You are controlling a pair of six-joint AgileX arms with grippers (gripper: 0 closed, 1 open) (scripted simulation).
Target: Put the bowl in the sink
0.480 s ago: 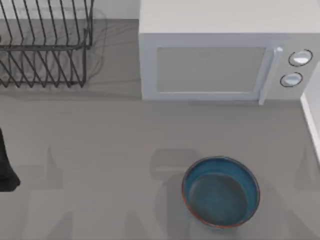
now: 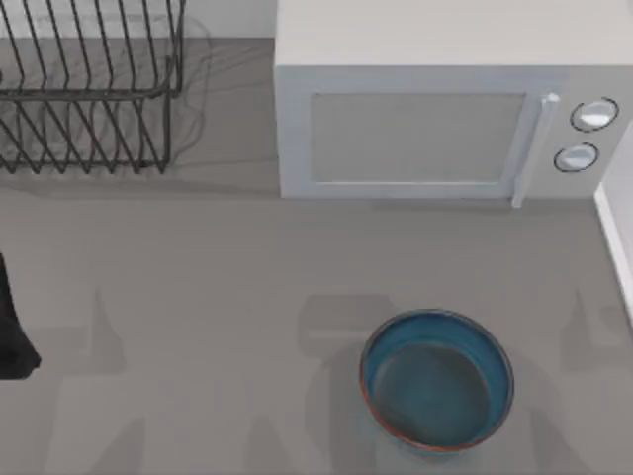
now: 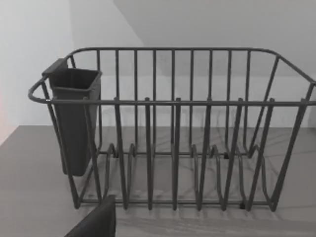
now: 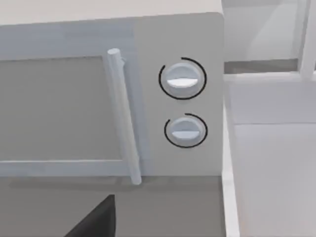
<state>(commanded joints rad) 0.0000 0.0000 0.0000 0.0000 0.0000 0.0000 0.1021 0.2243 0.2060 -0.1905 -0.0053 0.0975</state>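
Sitting upright, the bowl (image 2: 437, 381) is before the microwave (image 2: 435, 119), dish rack (image 2: 89, 89) far left.

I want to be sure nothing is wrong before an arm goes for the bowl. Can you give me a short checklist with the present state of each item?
1. Bowl upright on the counter, open side up: ok.
2. Bowl empty, nothing inside it: ok.
3. Space around the bowl free; the microwave and the dish rack stand well apart from it: ok.
4. Microwave door shut, so it does not swing into the path: ok.
5. Sink located as the target: cannot tell.
6. Jaws of either arm open and ready: cannot tell.
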